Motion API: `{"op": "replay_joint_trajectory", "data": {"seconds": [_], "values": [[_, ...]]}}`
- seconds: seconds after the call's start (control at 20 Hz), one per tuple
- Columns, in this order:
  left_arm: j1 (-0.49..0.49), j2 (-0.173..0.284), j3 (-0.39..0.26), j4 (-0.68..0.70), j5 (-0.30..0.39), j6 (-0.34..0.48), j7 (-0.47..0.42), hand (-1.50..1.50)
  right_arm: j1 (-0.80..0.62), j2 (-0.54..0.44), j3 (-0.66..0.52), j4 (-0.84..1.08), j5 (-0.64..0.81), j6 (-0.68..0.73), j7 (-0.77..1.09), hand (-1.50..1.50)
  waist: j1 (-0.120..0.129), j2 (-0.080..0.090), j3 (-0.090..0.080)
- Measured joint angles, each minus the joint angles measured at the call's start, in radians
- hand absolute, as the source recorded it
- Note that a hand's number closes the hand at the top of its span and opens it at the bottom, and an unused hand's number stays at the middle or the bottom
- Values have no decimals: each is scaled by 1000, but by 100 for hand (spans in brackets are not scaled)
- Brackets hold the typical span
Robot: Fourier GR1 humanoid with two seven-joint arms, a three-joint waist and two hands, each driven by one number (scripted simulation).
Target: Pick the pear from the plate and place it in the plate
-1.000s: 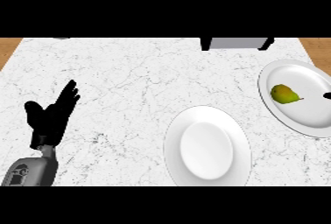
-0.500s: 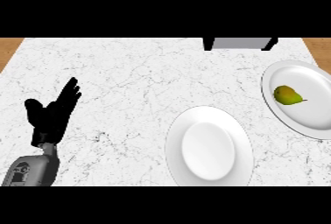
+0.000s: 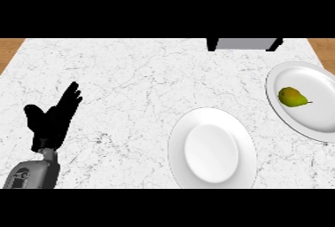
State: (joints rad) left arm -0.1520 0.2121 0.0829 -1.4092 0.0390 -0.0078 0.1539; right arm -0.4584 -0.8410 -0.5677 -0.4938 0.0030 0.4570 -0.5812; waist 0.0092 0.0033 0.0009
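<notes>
A green-yellow pear [image 3: 292, 97] lies on a white plate [image 3: 313, 126] at the right edge of the head view. A second white plate [image 3: 211, 148], bare, sits nearer the front, left of the first. My left hand [image 3: 52, 119] rests open at the lower left with its fingers pointing up, far from both plates. My right hand does not show in the view.
The counter [image 3: 144, 84] is white marble with wooden strips at both far corners. A grey box with dark legs [image 3: 244, 43] stands at the back edge, right of centre.
A dark tip that showed at the right edge beside the pear's plate one second ago has left the view. The left hand, the pear and both plates have kept their places.
</notes>
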Motion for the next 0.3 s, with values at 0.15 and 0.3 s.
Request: {"op": "replay_joint_trajectory", "data": {"seconds": [0.15, 0.3], "values": [[-8, -2, 4, 5, -5, -2, -5, 0, 3, -28, 10, 52, 19, -2, -40, -150, 1, 1, 0], [-14, -9, -1, 15, -15, -1, -10, 0, -8, -47, 25, 117, 46, -20, -74, -150, 5, 2, 1]]}}
